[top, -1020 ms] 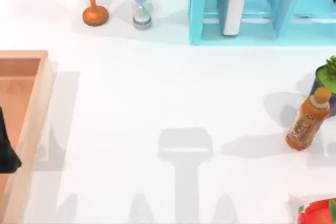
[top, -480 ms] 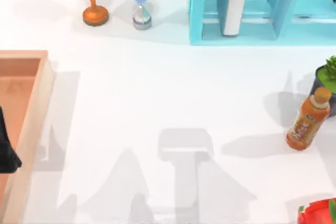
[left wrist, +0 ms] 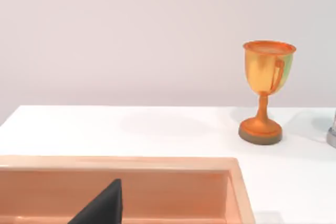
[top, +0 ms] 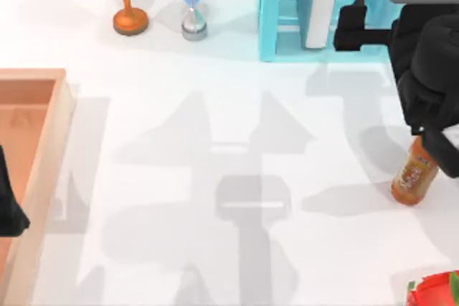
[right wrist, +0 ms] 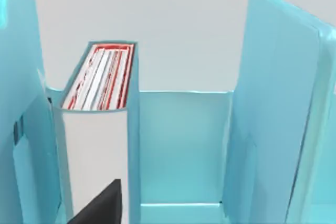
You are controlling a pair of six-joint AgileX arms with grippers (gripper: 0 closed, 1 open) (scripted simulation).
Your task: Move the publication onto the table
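The publication stands upright inside the turquoise shelf unit at the back of the table, white page edges facing outward. In the right wrist view the publication has red trim along its top and a teal cover, with a wider free slot beside it. My right gripper hovers just in front of the shelf, right of the publication, open and holding nothing; one dark fingertip shows low in the right wrist view. My left arm sits parked over the wooden tray at the left edge.
An orange bottle stands under my right arm at the right edge. A gold trophy and an hourglass stand at the back left. The wooden tray lies at the left. A red object sits at the front right corner.
My right arm has entered from the right and moved up to the shelf front beside the publication, now covering the potted plant. The left arm has not moved.
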